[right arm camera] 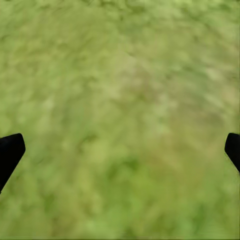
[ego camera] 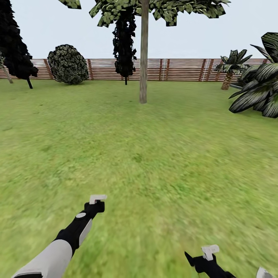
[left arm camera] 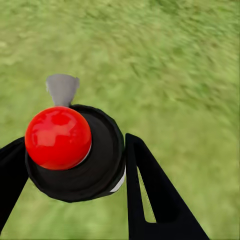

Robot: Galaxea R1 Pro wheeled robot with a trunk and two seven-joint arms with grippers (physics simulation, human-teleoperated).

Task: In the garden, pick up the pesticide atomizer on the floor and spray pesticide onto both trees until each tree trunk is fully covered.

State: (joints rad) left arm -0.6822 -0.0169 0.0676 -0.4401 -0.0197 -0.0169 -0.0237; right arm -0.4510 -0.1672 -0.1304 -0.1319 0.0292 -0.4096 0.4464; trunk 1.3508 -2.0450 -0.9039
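Note:
The pesticide atomizer, a black bottle with a round red top and a grey nozzle, sits between the two black fingers of my left gripper, which is shut on it above grass. In the head view my left gripper is held out low at the left over the lawn. My right gripper hangs at the lower right. In the right wrist view the right gripper is open, with only grass between its fingertips. A tree with a tall bare grey-beige trunk stands far ahead, about centre.
A brown slat fence closes the far side of the lawn. A round bush and dark slim trees stand along it. A small palm and a large-leafed plant are at the right. Open grass lies between me and the tree.

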